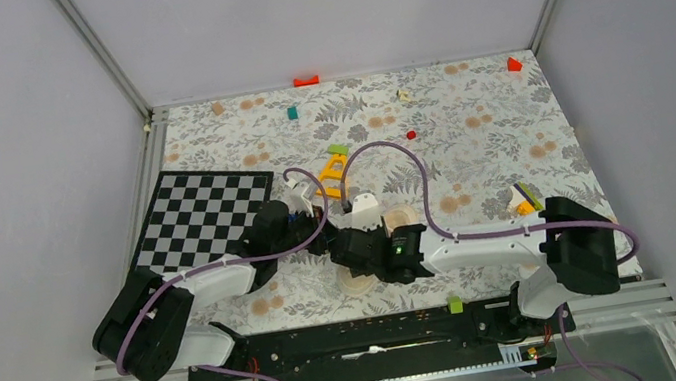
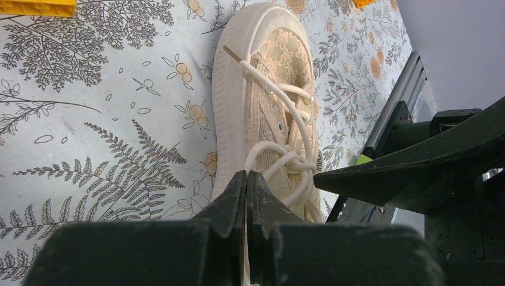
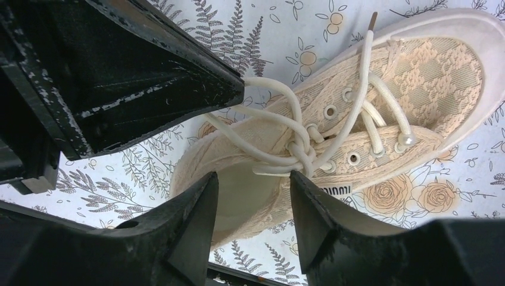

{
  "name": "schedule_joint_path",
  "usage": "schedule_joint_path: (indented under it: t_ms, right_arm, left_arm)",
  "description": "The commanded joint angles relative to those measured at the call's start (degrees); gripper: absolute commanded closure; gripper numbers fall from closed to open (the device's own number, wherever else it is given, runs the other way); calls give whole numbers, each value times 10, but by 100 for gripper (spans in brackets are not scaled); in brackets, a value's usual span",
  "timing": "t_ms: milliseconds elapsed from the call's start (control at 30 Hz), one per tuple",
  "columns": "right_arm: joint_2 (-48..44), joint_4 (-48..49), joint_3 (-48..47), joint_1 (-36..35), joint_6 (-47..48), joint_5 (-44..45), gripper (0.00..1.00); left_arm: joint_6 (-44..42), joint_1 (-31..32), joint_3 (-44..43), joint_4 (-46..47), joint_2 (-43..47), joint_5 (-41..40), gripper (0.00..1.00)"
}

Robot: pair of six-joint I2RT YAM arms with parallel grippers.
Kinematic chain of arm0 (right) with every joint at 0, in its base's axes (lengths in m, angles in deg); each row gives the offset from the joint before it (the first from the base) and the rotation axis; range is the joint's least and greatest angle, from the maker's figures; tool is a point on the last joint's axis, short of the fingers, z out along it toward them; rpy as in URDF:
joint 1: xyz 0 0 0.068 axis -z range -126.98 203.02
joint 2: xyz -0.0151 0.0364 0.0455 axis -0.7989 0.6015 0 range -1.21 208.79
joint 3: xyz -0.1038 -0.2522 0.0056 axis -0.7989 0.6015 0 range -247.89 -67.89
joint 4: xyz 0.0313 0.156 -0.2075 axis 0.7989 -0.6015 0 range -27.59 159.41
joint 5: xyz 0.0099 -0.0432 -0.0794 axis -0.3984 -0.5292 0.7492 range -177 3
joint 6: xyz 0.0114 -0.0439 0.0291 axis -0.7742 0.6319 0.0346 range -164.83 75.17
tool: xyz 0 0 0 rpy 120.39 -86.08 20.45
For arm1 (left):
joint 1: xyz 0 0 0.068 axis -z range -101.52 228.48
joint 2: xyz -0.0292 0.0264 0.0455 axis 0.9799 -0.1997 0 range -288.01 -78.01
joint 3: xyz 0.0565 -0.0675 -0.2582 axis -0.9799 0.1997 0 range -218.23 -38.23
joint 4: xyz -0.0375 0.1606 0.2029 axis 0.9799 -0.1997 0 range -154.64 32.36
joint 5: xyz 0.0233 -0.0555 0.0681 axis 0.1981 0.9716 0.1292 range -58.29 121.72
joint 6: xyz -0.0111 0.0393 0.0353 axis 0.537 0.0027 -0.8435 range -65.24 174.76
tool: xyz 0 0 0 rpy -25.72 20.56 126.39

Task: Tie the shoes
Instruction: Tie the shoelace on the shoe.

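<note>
shoe-tying looks part done. the cream shoe (image 3: 417, 71) sits on its sole on the fern-print table (image 1: 491, 157), close to the near edge and about midway along it. it is right under both wrists, so the overhead view shows almost none of it. the laces (image 3: 359, 95) are crossed into a loose first knot (image 3: 301, 154) at the top eyelets, just ahead of the shoe's opening.

the left gripper (image 2: 247, 179) is clamped fully together. a pale strand runs from the knot into its tips, so it appears to be pinching a lace and holding it out to the side. the right gripper (image 3: 253, 179) stands half open with nothing in it, one finger over the shoe's opening and the other beside the tongue, tips just short of the knot. one free lace end (image 3: 370, 36), brown-tipped, lies across the toe and out over its rim.

my read is that the step in hand is forming the bow, with one slack loop held while the other arm goes for its partner. the next move calls for the right fingers to drop around a single strand near the knot, without catching the neighbouring loops, and then close. the left should keep its hold so the knot doesn't slacken.
</note>
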Motion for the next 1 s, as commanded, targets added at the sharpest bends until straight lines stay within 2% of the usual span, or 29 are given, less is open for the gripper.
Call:
schedule_joint_path:
  t_ms: [0,133,300,633,800,967]
  right_arm:
    - [10,-18,-29,-7,7,41,49]
    - [9,-24,-29,-8,9,47,56]
    - [20,-68,-46,-13,8,73,50]
    - [-15,-103,-24,-14,-3,98,50]
    - [-67,-38,25,-16,-12,70,43]
    - [-163,81,147,-15,-76,29,40]
  left_arm:
    - [-12,3,7,36,18,11,100]
    - [-12,3,7,37,18,11,100]
    - [-12,3,7,37,18,12,100]
    - [-12,3,5,34,20,12,100]
    - [-11,2,3,33,15,14,100]
    - [22,9,19,11,28,4,100]
